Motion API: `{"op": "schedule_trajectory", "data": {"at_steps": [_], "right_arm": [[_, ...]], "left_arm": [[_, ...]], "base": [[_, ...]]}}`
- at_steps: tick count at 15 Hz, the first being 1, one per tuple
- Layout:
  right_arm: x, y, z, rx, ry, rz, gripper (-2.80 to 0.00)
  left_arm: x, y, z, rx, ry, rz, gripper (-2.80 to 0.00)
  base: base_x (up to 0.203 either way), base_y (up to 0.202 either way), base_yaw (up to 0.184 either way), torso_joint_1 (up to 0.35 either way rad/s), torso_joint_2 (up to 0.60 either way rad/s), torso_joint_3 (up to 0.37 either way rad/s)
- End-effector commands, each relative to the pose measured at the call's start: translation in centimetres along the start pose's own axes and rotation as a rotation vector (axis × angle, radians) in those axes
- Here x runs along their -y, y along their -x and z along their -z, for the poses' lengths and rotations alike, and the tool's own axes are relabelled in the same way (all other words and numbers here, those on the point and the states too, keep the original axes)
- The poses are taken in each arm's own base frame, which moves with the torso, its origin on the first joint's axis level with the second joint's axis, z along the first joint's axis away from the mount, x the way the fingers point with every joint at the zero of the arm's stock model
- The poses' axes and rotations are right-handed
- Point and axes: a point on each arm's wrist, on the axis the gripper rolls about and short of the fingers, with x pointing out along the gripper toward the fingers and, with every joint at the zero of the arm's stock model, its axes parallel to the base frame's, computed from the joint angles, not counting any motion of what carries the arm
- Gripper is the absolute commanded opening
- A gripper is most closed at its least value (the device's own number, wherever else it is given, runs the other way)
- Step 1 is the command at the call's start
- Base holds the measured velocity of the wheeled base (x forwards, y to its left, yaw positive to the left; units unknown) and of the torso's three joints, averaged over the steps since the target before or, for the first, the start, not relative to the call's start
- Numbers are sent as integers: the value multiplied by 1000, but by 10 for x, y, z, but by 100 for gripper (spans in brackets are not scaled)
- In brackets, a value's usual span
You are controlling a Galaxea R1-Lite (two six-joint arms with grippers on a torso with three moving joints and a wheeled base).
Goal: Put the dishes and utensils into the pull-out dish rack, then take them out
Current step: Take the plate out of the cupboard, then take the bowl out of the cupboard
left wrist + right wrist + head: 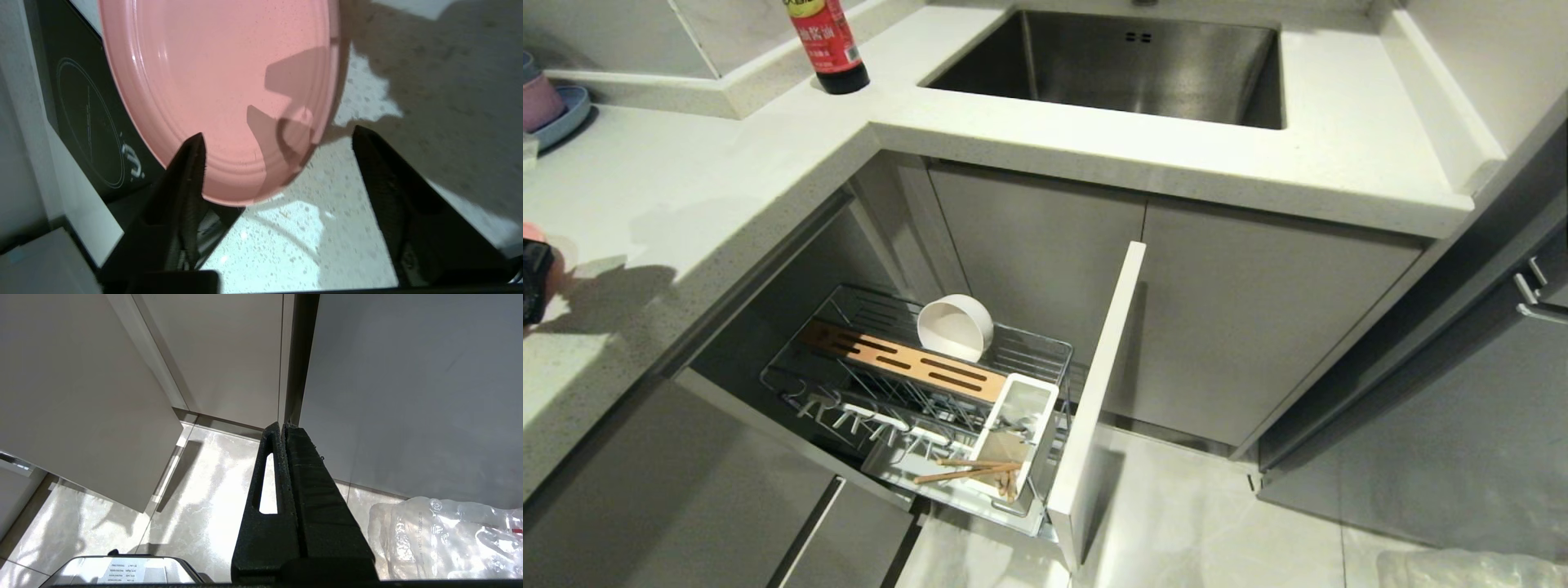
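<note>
Your left gripper [278, 139] gapes wide, empty, at the counter [367, 102]; the plate [212, 81] lies at its 11 o'clock, rim between the fingers. Right gripper [282, 426]: parked, closed.

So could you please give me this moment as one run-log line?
left gripper: open, at pink plate on countertop | right gripper: shut, parked | dish rack: white bowl, chopsticks
</note>
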Motion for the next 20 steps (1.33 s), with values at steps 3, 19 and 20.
{"op": "schedule_trajectory", "data": {"at_steps": [3, 19, 20], "right_arm": [[0, 0, 0, 0, 0, -1, -280], [0, 0, 0, 1, 0, -1, -280], [0, 0, 0, 0, 0, 0, -280]], "left_arm": [[-18, 41, 23, 121, 35, 43, 0], [-69, 136, 83, 516, 963, 674, -280], [-55, 131, 79, 446, 978, 721, -280]], "base": [[0, 0, 0, 0, 0, 0], [0, 0, 0, 0, 0, 0], [0, 0, 0, 0, 0, 0]]}}
